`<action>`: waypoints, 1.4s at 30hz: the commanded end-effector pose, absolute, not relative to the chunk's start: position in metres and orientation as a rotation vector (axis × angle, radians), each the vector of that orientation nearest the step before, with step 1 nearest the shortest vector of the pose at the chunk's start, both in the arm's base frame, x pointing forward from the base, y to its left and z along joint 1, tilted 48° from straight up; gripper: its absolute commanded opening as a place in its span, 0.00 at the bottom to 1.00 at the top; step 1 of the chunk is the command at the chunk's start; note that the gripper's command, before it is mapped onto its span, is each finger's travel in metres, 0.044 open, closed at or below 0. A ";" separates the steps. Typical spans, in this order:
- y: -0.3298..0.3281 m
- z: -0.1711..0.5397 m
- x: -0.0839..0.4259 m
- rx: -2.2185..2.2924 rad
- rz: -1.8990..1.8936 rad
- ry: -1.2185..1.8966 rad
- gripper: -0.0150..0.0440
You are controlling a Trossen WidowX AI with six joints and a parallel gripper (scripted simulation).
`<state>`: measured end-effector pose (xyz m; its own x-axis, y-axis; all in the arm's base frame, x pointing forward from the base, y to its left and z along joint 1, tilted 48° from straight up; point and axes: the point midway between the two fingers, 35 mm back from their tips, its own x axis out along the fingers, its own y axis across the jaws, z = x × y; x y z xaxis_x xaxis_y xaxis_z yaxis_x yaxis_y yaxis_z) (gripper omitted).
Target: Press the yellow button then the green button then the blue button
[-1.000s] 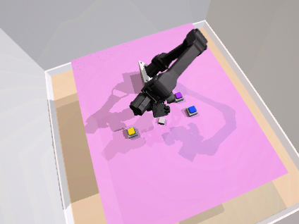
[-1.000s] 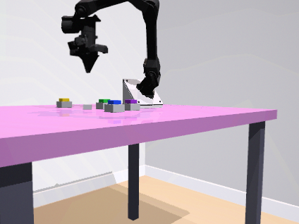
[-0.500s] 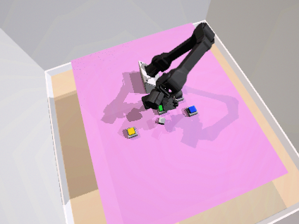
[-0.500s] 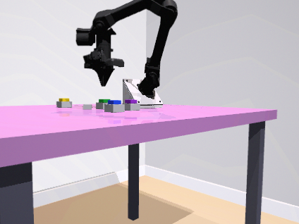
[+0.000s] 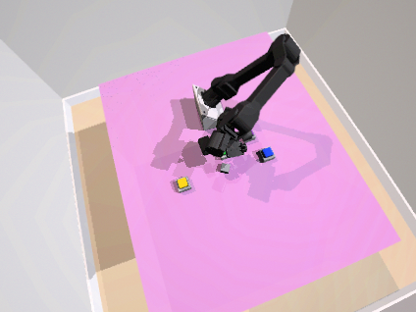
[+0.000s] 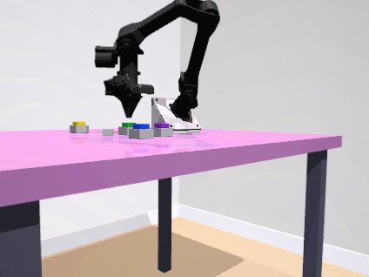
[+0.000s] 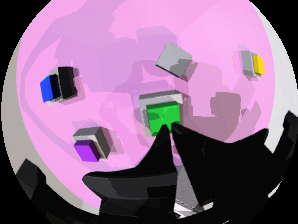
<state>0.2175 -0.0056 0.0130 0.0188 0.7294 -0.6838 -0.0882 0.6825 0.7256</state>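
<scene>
Hovering just above the green button (image 7: 162,116), the tool (image 6: 128,114) — clenched on nothing — points straight down.

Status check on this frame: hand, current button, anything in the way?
Hand shut, empty, poised just above green button, not yet touching. Grey block close beside, untouched. Path down unobstructed.
</scene>
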 end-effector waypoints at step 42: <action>-0.043 0.046 0.218 0.583 0.683 1.422 0.29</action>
